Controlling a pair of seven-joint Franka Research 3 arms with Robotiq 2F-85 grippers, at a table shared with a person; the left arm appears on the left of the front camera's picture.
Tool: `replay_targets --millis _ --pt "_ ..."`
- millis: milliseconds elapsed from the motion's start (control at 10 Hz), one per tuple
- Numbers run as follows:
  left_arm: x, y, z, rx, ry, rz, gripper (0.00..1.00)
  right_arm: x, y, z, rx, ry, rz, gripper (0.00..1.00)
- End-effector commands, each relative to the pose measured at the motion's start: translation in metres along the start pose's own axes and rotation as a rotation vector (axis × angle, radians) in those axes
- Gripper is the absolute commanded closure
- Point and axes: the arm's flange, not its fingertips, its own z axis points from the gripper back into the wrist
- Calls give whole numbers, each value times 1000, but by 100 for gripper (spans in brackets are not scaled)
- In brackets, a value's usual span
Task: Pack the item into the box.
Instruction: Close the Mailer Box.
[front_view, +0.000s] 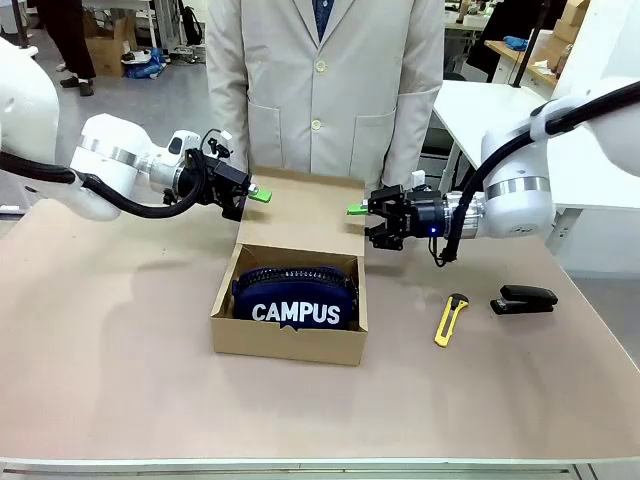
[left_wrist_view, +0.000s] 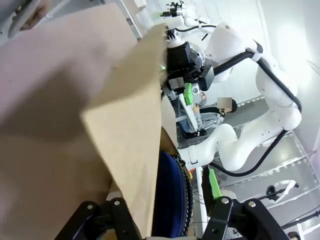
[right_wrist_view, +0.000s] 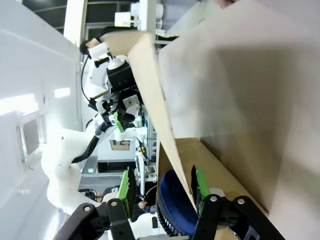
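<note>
**Item packed, lid up, both hands straddling the flap**

Front view: you have the item (front_view: 296, 295) lying flat inside the box (front_view: 285, 342), "CAMPUS" facing you, and it fills the box nearly wall to wall. The flap lid (front_view: 305, 212) stands up at the far side, in front of the person (front_view: 325, 90). Your left hand (front_view: 258, 194) sits at the flap's left edge and your right hand (front_view: 356, 210) at its right edge, roughly level with each other. That placement reads as a setup for folding the lid down evenly rather than twisting it. The yellow utility knife (front_view: 451, 319) and black stapler (front_view: 524, 299) lie on the worktop (front_view: 120, 380) to the right, well apart from the box and out of the lid's way.

Left wrist view: here you get what the front view leaves unclear. The flap's edge runs between the left hand's fingers, which stand apart. The green pad (left_wrist_view: 212, 184) is clear of the cardboard, and the item's navy fabric shows in the gap. The other finger is behind the board, so you cannot tell whether it touches.

Right wrist view: it is much the same on this side. The right hand's pads are apart, and the flap's edge drops between them, close by one pad (right_wrist_view: 200, 181) but not pinched. The item shows below.
</note>
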Motion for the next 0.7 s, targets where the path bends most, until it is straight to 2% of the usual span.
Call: replay_targets --millis 0,200,300,400,600 --pt "-21 -23 -5 48 -29 -86 34 -16 5 2 -3 -75 97 40" --pt "-30 -40 -7 66 -34 -133 34 -25 10 1 49 -30 127 40" --pt "-36 -48 -8 70 -60 -155 34 -31 16 2 62 -51 141 40" --pt "-12 -30 -1 50 -8 -95 34 -13 12 5 11 -20 92 40" --pt "-12 -30 -1 50 -8 -95 34 -13 12 5 11 -20 92 40"
